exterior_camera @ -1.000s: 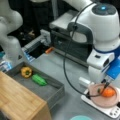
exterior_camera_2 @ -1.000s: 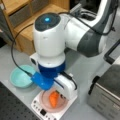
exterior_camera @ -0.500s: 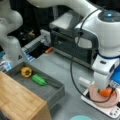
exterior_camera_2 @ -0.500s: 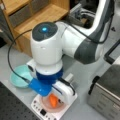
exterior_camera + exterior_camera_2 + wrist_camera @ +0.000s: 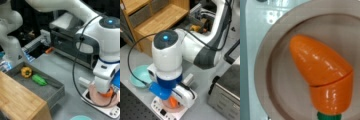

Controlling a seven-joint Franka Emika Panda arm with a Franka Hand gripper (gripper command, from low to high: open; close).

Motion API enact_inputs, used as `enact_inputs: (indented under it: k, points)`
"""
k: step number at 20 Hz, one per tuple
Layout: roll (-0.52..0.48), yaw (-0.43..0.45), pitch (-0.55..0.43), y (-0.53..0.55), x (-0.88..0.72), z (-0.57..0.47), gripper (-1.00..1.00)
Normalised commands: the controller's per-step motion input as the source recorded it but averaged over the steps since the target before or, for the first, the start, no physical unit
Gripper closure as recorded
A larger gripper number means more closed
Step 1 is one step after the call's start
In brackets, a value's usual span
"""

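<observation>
An orange toy carrot [image 5: 321, 75] with a green stub [image 5: 328, 117] lies in a pink plate [image 5: 270, 82] that rests on a white scale [image 5: 252, 37]. It fills the wrist view, and no fingers show there. In both front views the gripper [image 5: 107, 90] [image 5: 177, 99] hangs straight down over the plate [image 5: 93, 96] [image 5: 170, 107], right at the carrot [image 5: 109, 94] [image 5: 172, 101]. The arm's body hides the fingertips.
A grey tray [image 5: 53, 92] at a front view's left holds a yellow pepper [image 5: 26, 72] and a green vegetable [image 5: 39, 80], beside a wooden block [image 5: 17, 100]. A metal oven [image 5: 67, 47] [image 5: 227, 97] stands close by. A teal bowl [image 5: 139, 76] sits next to the scale [image 5: 161, 112]. Wooden shelves [image 5: 157, 17] stand behind.
The arm has come down lower over the plate, and its hand now covers more of the carrot in both front views.
</observation>
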Motion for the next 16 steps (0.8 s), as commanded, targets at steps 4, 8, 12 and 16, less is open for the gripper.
enact_inputs:
  k: [4, 8, 12, 16]
  points:
    - [-0.245, 0.174, 0.005, -0.13, 0.11, -0.09, -1.00]
    - [-0.250, 0.192, -0.025, -0.14, 0.06, -0.09, -1.00]
    - [-0.236, 0.186, -0.062, -0.10, 0.01, -0.13, -1.00]
    - [-0.227, 0.155, -0.093, -0.03, -0.06, -0.19, -1.00]
